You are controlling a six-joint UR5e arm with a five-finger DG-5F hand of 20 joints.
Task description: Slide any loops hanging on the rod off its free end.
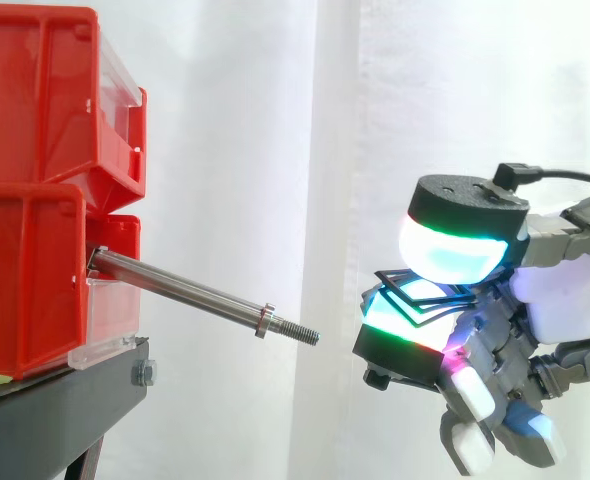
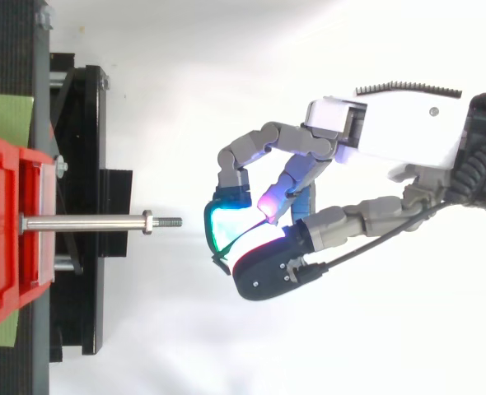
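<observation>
Loops (image 1: 420, 293), thin and black, sit pinched between two glowing fingertips of the hand (image 1: 565, 290), whose fingers curl round them. The hand is just right of the rod (image 1: 190, 290), clear of its threaded free end. The rod juts rightward from the red bins (image 1: 35, 200) on the black stand (image 1: 55, 410), sloping slightly down.

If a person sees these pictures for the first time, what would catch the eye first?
First the hand, right of centre in the side view, its glowing pads pinching thin black loops. Next the steel rod, which juts bare from the red bins at the left, its threaded tip pointing at the hand across a small gap.
</observation>
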